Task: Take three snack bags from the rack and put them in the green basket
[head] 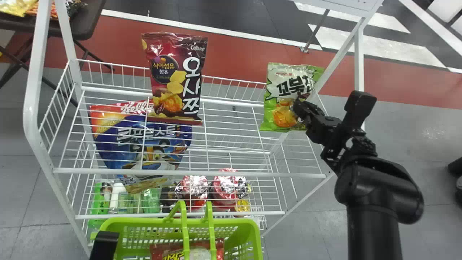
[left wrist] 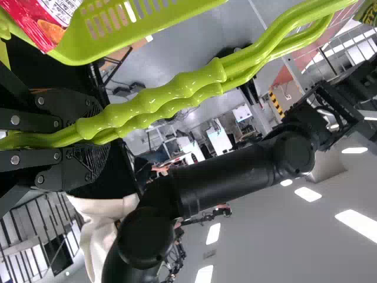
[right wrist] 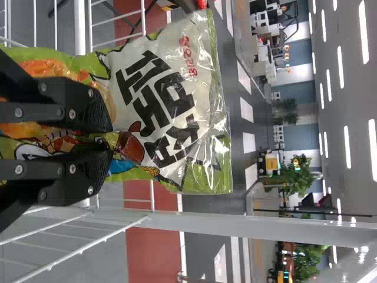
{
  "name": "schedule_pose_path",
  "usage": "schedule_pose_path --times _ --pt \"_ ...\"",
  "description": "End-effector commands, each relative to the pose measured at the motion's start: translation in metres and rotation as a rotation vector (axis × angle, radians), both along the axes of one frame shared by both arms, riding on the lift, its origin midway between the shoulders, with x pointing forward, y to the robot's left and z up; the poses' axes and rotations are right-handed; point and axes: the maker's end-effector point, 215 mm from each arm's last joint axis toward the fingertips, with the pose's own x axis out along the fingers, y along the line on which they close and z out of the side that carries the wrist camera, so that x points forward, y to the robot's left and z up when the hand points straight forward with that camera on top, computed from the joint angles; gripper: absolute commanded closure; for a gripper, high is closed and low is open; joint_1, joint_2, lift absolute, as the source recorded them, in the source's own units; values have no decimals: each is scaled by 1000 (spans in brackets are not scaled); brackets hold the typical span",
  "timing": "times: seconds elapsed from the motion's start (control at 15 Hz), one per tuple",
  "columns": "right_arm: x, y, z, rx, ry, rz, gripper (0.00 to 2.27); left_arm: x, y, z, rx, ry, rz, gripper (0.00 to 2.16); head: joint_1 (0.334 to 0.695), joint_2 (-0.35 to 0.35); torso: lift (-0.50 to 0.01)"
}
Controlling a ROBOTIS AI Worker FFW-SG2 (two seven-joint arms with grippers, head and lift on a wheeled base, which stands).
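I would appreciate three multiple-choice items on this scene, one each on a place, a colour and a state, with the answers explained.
1. Seen from the robot, where is the maroon snack bag relative to the green-and-white snack bag?
A) To its right
B) To its left
C) Directly beneath it

2. What colour is the rack?
A) White
B) Black
C) Yellow

3. What is the state of the left hand?
A) Open and holding nothing
B) Closed on a snack bag
C) Closed on the basket handles

Answers:
1. B: the head view shows it further left.
2. A: its posts and wires are white.
3. C: both handles run between its fingers.
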Motion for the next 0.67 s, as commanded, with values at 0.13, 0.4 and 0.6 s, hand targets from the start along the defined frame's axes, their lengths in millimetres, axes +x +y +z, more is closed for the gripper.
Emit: schedule_pose_path --times 0.13,0.4,0.6 --pt "-61 8 49 55 -13 36 2165 4 5 -1 -1 -1 9 1700 695 -350 -7" --pt "-142 35 83 183 25 88 2162 13 9 -1 -1 -14 32 1700 695 -350 -7" --pt "-201 74 71 326 137 162 2162 16 9 0 -9 -18 40 1696 695 -350 -7"
